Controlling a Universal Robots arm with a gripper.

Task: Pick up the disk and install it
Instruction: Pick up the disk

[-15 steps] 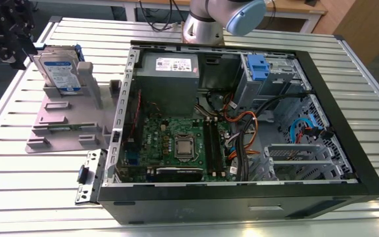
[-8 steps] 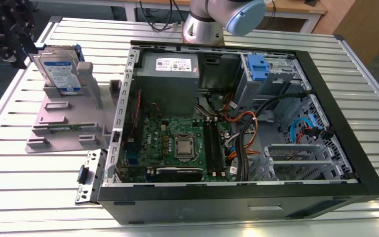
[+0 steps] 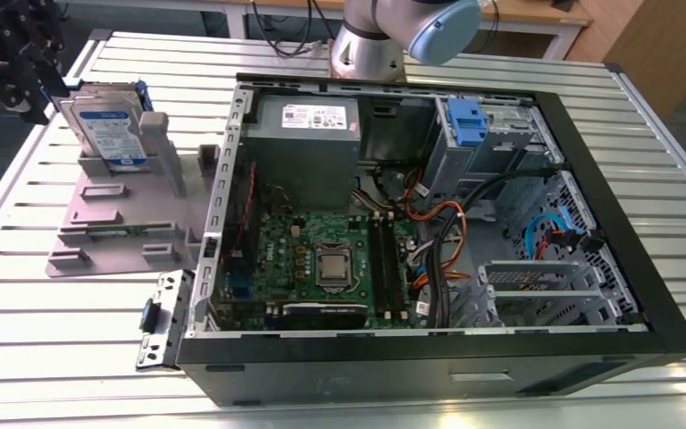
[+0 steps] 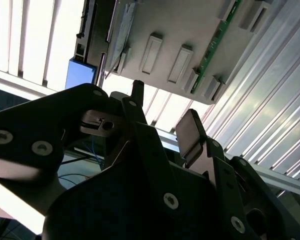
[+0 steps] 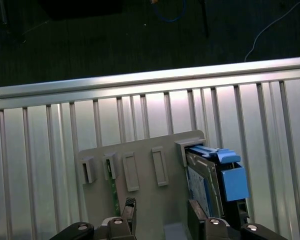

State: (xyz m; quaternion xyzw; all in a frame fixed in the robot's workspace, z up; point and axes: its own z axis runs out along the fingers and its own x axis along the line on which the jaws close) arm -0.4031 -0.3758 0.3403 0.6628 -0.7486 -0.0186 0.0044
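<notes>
The disk [image 3: 107, 132] is a silver drive with a white-and-blue label. It stands upright in the grey plastic stand [image 3: 117, 223] on the exterior view's left. Its blue bracket frame [image 5: 233, 177] shows at one end in the first wrist view, beside the disk [image 5: 200, 182]. My gripper [image 3: 21, 80] hovers off the far left corner of the stand, apart from the disk. In the first wrist view the gripper [image 5: 162, 220] is open, with bare stand plate between its fingers [image 5: 127, 212]. The second wrist view shows one finger pad [image 4: 190, 132] and the stand [image 4: 190, 40] beyond it.
An open computer case [image 3: 629, 223] lies on the slatted metal table [image 3: 33, 357] to the exterior view's right of the stand. A blue bracket [image 3: 468, 121] sits in its far drive bay. The arm's base [image 3: 373, 45] rises behind the case. The table edge [image 5: 150, 77] runs close to the stand.
</notes>
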